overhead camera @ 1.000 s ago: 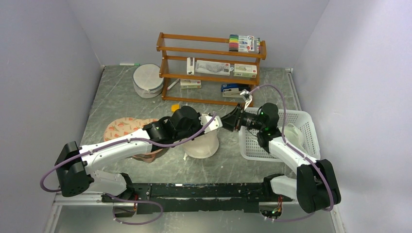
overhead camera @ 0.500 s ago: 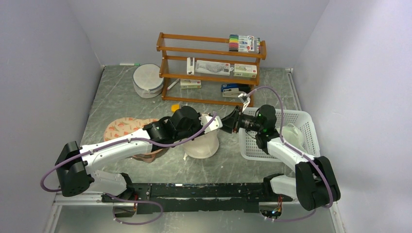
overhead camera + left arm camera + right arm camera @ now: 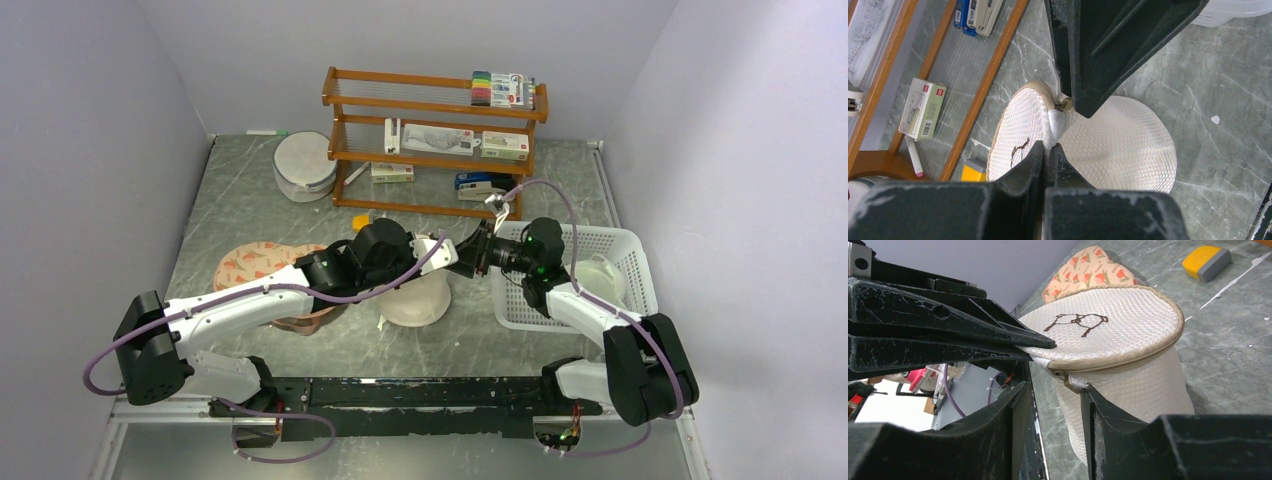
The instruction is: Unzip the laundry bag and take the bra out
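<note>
The laundry bag (image 3: 415,300) is a cream-white mesh pouch standing at the table's middle. Its flat disc with a dark mark (image 3: 1075,321) is on top, and its zip runs round the rim. My left gripper (image 3: 450,258) is shut on a white fabric tab at the bag's rim (image 3: 1047,146). My right gripper (image 3: 472,252) is open at the zip's end (image 3: 1054,389). The zip pull (image 3: 1071,382) hangs by the tip of its right finger and also shows in the left wrist view (image 3: 1064,103). The zip looks closed. The bra is not in view.
A peach carrot-print case (image 3: 250,265) lies left of the bag, under my left arm. A second round mesh pouch (image 3: 305,165) sits at the back left. A wooden rack (image 3: 430,140) stands behind. A white basket (image 3: 625,245) is on the right. A yellow block (image 3: 361,222) lies nearby.
My right gripper has moved down slightly, close to the bag's zip end and my left gripper. The left arm and the bag have stayed still.
</note>
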Robot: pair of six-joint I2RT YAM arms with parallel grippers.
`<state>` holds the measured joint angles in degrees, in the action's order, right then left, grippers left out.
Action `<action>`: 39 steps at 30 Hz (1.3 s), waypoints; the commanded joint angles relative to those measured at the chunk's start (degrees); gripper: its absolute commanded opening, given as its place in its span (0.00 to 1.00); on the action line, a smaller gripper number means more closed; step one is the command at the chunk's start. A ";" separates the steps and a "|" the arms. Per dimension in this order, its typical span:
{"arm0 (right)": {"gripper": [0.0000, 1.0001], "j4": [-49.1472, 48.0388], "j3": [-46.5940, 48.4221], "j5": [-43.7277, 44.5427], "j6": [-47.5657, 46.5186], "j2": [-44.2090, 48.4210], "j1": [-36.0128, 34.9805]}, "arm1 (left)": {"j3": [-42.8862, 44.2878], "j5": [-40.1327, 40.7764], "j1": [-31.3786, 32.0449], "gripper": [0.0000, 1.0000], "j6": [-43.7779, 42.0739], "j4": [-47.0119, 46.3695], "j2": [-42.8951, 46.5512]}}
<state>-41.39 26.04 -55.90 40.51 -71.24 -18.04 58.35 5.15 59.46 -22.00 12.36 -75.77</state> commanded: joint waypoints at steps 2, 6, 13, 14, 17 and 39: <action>0.43 -2.87 0.29 0.48 0.16 -1.07 -0.76 | 2.12 -1.26 0.13 0.07 0.82 -0.61 1.04; 0.43 -3.06 0.16 1.11 0.12 -1.26 -0.90 | 2.04 -1.28 0.13 0.07 0.82 -0.69 1.31; 0.34 -4.15 -0.41 1.01 0.44 -0.80 -0.86 | 2.12 -1.37 0.17 0.07 0.80 -0.52 1.50; 0.32 -3.09 -0.17 1.24 -0.13 -0.69 -0.88 | 2.12 -1.51 0.13 0.07 0.76 -0.50 1.50; 0.24 -0.82 0.32 1.49 -1.25 -0.22 -0.85 | 2.06 -1.33 0.13 0.07 0.73 -0.50 1.63; 0.00 18.80 1.67 17.45 -6.14 3.30 4.51 | 1.00 4.47 0.17 0.07 0.21 -1.82 3.00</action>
<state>-26.20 27.64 -42.35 34.94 -68.20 -16.14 58.35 6.57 59.46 -21.63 11.94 -75.09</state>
